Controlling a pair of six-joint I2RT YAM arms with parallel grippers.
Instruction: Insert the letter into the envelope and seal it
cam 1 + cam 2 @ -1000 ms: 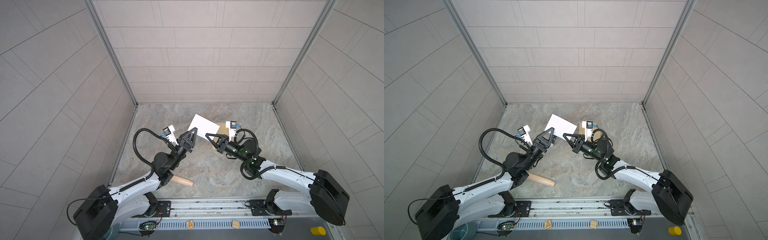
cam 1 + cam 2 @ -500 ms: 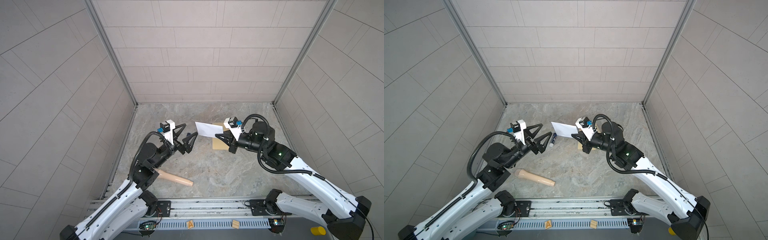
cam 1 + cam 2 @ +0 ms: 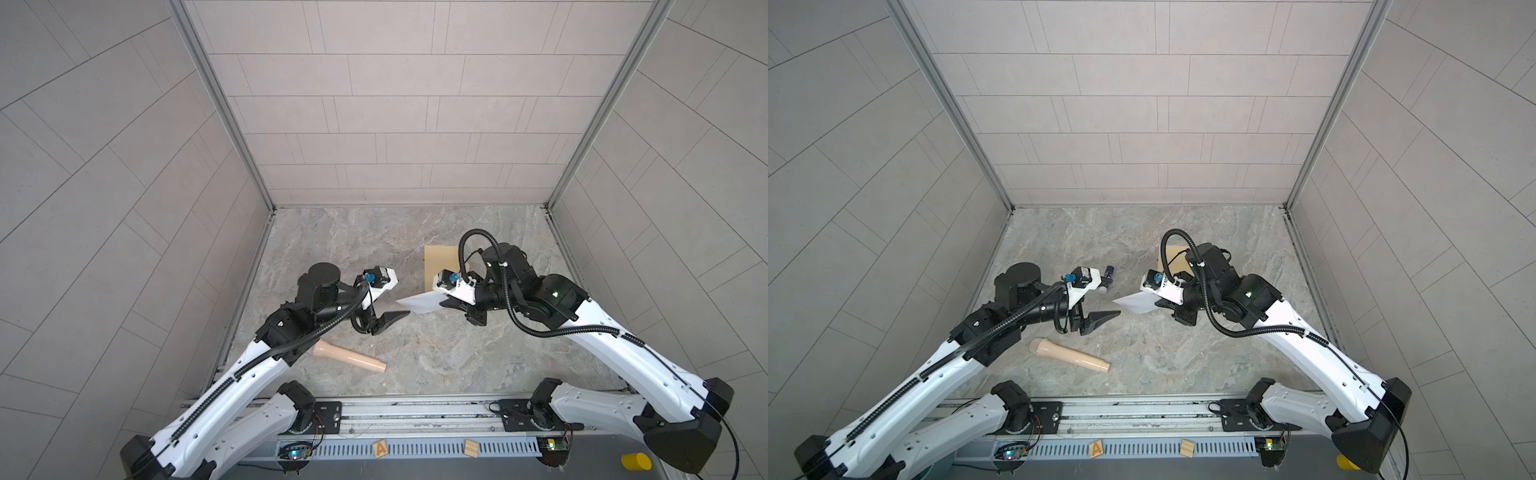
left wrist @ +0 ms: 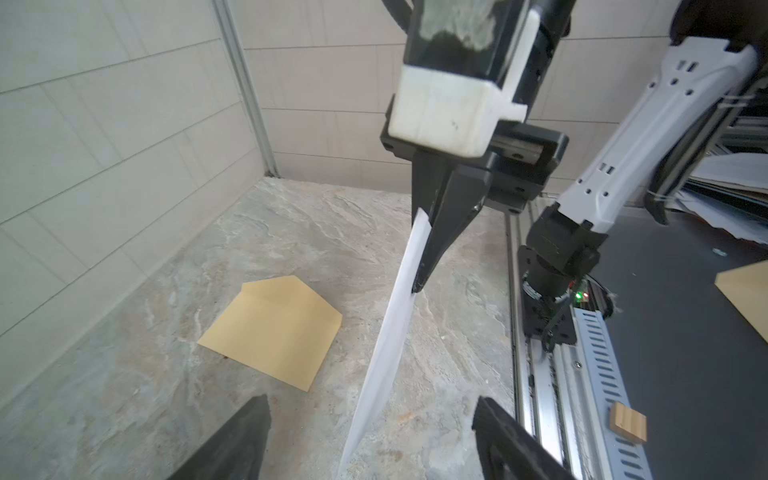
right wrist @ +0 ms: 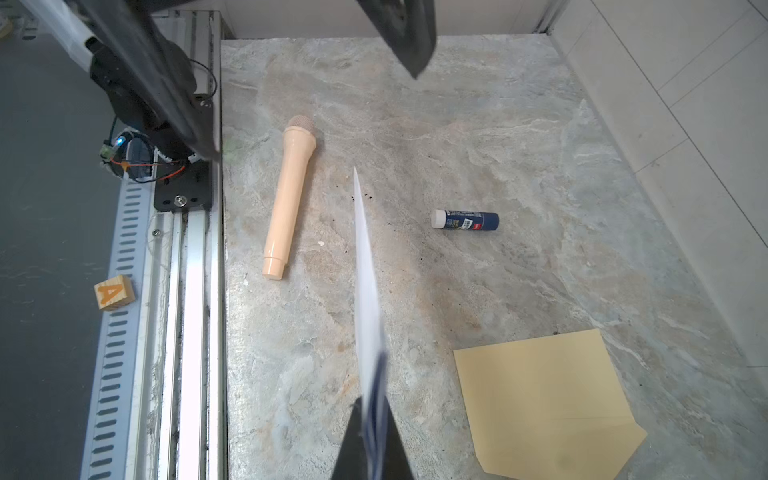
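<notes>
The letter [image 3: 419, 305] [image 3: 1136, 303] is a white sheet held in the air over the middle of the table, seen nearly edge-on in the wrist views [image 4: 390, 345] [image 5: 365, 270]. My right gripper [image 3: 442, 303] [image 5: 374, 415] is shut on its blue-bordered end. My left gripper [image 3: 392, 318] [image 4: 370, 419] is open; the letter's free end reaches between its fingers without touching them. The tan envelope [image 3: 438, 266] [image 3: 1173, 255] [image 4: 270, 328] [image 5: 540, 399] lies flat on the table behind the right gripper, its angled flap open, partly hidden by the right arm in both top views.
A beige microphone-shaped object [image 3: 349, 359] [image 5: 289, 195] lies near the front left. A blue glue stick [image 5: 465, 220] [image 3: 1109, 272] lies beyond the left gripper. Two wooden blocks [image 3: 380, 449] [image 3: 471, 448] sit on the front rail. Tiled walls enclose three sides.
My left gripper has opened, let go of the letter and moved nearer the front. The right gripper keeps the letter and has brought it lower and nearer the front.
</notes>
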